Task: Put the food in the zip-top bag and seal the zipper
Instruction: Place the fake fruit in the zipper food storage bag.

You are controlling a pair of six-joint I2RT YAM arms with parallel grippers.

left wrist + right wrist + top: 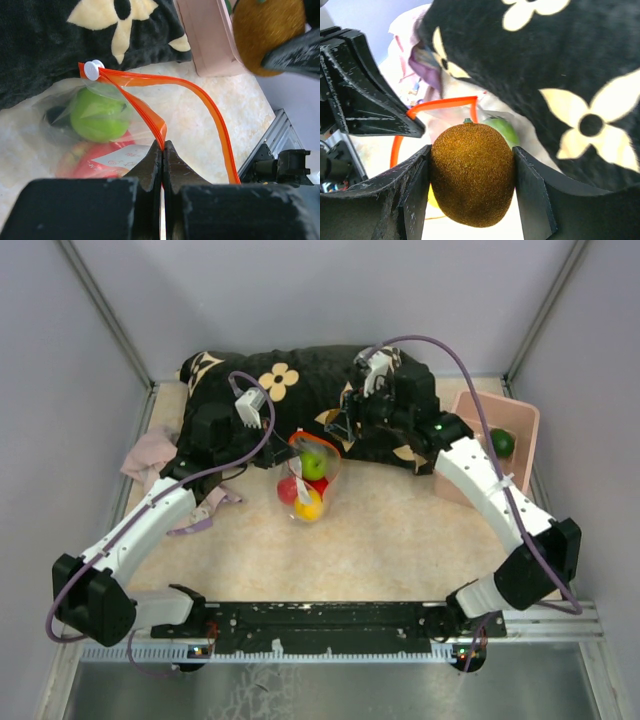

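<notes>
Step in hand: loading the zip-top bag (310, 485); sealing not yet begun.
Left arm: my left gripper (163, 149) is pinched tight on the zipper (200, 95), holding the bag's mouth open.
Right arm: my right gripper (472, 165) clasps an orange, jaws wide, just above the bag's mouth.
Next move: I judge the orange must go down through the mouth, then be released.
Hard to tell: the bag's far side and the room left beside the green fruit (97, 117).
Also waiting: a dark green piece (502, 443) in the pink bin (490, 398), well right of the bag.

Robot lab booth (grey walls (330, 290), aluminium rail (330, 650)).
</notes>
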